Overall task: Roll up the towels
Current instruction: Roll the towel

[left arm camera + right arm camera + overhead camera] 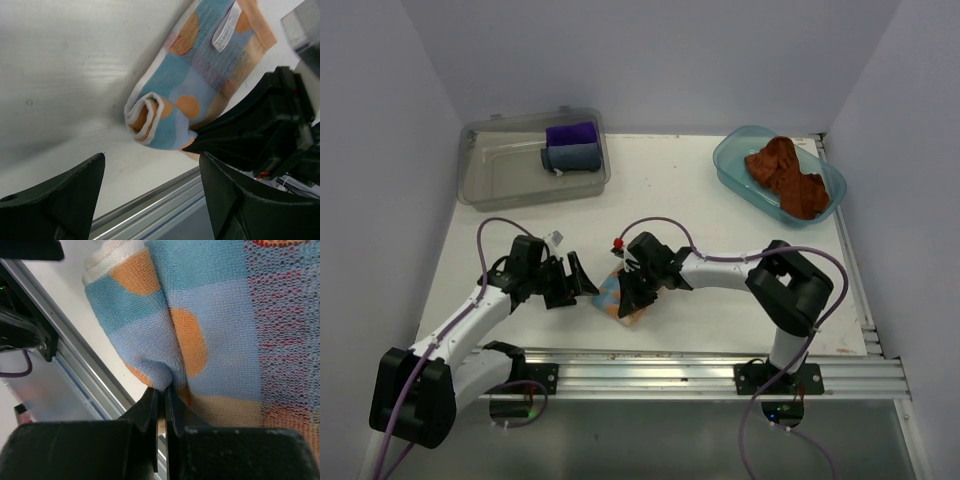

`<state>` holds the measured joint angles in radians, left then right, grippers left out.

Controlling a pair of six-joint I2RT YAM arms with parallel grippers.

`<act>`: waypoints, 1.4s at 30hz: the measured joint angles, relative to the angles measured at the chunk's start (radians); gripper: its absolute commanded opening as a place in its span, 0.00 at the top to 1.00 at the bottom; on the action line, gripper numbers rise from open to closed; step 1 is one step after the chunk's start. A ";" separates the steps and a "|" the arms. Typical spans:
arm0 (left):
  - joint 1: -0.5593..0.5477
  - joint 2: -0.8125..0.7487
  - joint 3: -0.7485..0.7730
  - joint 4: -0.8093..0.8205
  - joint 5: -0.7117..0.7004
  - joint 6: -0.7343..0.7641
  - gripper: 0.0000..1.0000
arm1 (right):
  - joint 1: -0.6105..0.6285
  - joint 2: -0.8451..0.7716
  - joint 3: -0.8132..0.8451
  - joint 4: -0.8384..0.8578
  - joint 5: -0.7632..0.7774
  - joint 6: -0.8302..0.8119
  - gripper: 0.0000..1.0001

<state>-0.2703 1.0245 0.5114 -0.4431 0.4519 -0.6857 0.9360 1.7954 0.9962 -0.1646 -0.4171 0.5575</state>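
The patterned towel, pale blue, orange and white, lies on the table between the two arms, with its near end curled into a partial roll. My right gripper is shut on a fold of that towel at the rolled end. In the left wrist view the right gripper shows as a black shape against the towel. My left gripper stands open just left of the roll, with nothing between its fingers. The rust-brown towel lies crumpled in a blue tub at the back right.
A clear plastic bin at the back left holds a purple cloth and a grey-blue cloth, both rolled. The metal rail runs along the table's near edge, close under the towel.
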 measured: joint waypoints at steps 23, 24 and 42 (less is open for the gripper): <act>-0.034 0.133 -0.099 0.197 0.034 -0.118 0.33 | -0.057 0.083 0.043 -0.005 -0.206 0.068 1.00; -0.036 0.142 -0.101 0.204 0.032 -0.126 0.35 | -0.057 0.083 0.043 -0.005 -0.206 0.068 1.00; -0.079 0.224 -0.099 0.251 -0.029 -0.251 1.00 | 0.018 -0.042 0.094 -0.188 0.067 -0.002 0.56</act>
<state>-0.3492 1.2484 0.4126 -0.1921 0.4229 -0.9367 0.9539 1.7538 1.0901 -0.3531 -0.3500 0.5560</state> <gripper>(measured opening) 0.122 0.383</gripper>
